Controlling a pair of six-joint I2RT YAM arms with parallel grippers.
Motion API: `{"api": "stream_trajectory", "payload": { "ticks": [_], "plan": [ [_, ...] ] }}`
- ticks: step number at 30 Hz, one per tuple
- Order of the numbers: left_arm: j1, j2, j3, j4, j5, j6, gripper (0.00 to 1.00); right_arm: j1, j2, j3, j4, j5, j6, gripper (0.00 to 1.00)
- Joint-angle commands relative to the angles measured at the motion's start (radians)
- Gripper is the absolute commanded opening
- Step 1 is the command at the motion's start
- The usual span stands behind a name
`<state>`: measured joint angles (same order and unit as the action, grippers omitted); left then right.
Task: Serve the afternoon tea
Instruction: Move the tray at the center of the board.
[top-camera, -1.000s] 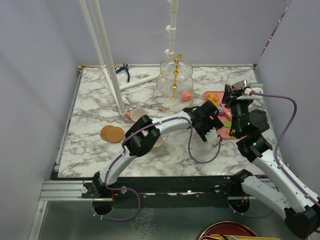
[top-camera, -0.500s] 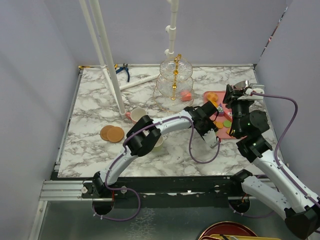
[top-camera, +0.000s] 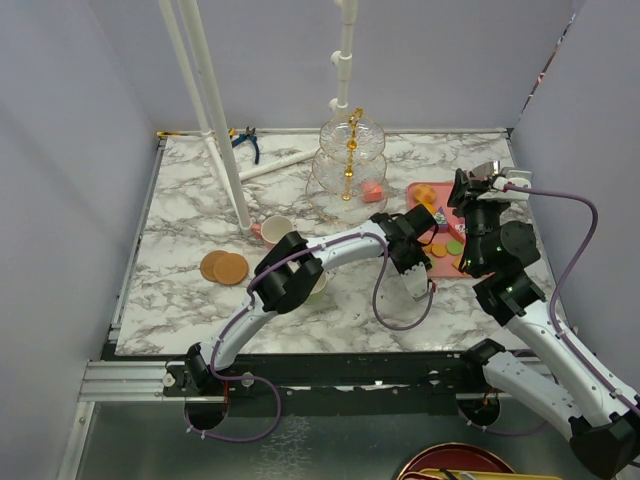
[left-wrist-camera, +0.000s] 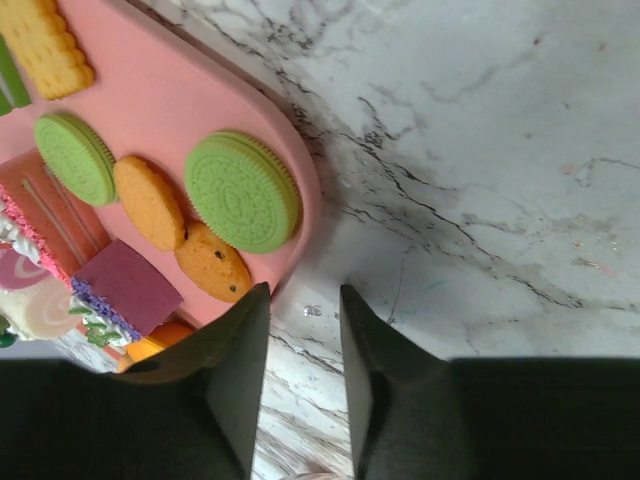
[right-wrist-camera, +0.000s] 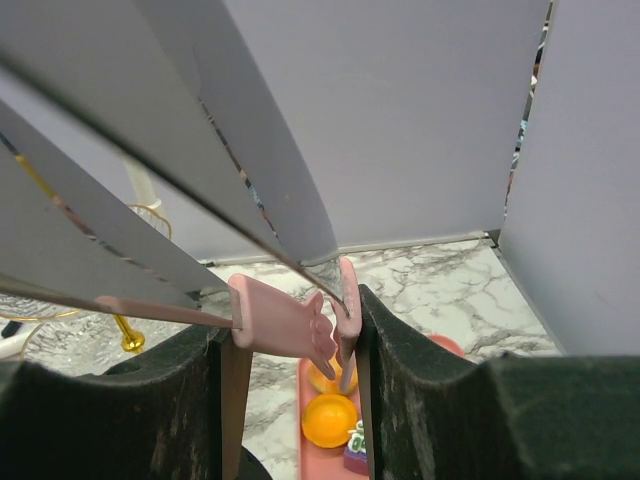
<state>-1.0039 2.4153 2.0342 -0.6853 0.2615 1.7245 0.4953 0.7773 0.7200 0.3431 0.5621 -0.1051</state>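
The left end effector (left-wrist-camera: 303, 292) hangs with its jaws a narrow gap apart and nothing between them, over the rounded corner of the pink tray (left-wrist-camera: 170, 90). A green macaron (left-wrist-camera: 242, 190) and a speckled cookie (left-wrist-camera: 213, 262) lie just inside the rim. The right end effector (right-wrist-camera: 295, 335) is clamped on a pair of tongs (right-wrist-camera: 280, 325), held up over the far right of the same tray.

The step looks like moving sweets from the tray to the glass stand (top-camera: 350, 165), which is just left of the tray and holds at least one piece. Next, the left jaws probably need to close and pull the tray to the left, since they now straddle the rim.

Room is tight here: both arms crowd the tray, with the stand's glass edge on its left and the wall to its right. The near-centre worktop (top-camera: 340, 310) is open.
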Motion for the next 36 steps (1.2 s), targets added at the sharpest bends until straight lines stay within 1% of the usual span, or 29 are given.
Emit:
{"api": "stream_trajectory", "payload": {
  "ticks": [1, 3, 7, 12, 21, 29, 31, 33, 36],
  "plan": [
    [0.000, 0.031, -0.025, -0.140, -0.062, 0.018, 0.30, -0.009, -0.005, -0.003, 0.036, 0.029, 0.005, 0.42],
    [0.007, 0.025, -0.033, -0.151, -0.080, 0.010, 0.26, -0.009, 0.000, -0.001, 0.038, 0.031, 0.007, 0.42],
    [0.022, 0.008, -0.057, -0.153, -0.090, -0.026, 0.24, -0.010, 0.009, 0.001, 0.032, 0.029, 0.022, 0.43],
    [0.041, -0.035, -0.127, -0.157, -0.111, -0.055, 0.14, -0.010, 0.018, -0.001, 0.024, 0.031, 0.035, 0.42],
    [0.087, -0.203, -0.381, -0.158, -0.153, -0.063, 0.14, -0.014, 0.048, -0.015, 0.020, 0.035, 0.056, 0.42],
    [0.108, -0.325, -0.601, -0.149, -0.214, -0.036, 0.17, -0.015, 0.110, -0.047, 0.045, 0.048, 0.082, 0.43],
    [0.110, -0.351, -0.641, -0.131, -0.214, -0.025, 0.20, -0.017, 0.134, -0.052, 0.055, 0.054, 0.088, 0.46],
    [0.110, -0.376, -0.675, -0.119, -0.198, -0.005, 0.25, -0.016, 0.161, -0.056, 0.065, 0.059, 0.093, 0.48],
    [0.105, -0.419, -0.721, -0.105, -0.159, 0.064, 0.33, -0.022, 0.206, -0.060, 0.090, 0.063, 0.094, 0.50]
  ]
}}
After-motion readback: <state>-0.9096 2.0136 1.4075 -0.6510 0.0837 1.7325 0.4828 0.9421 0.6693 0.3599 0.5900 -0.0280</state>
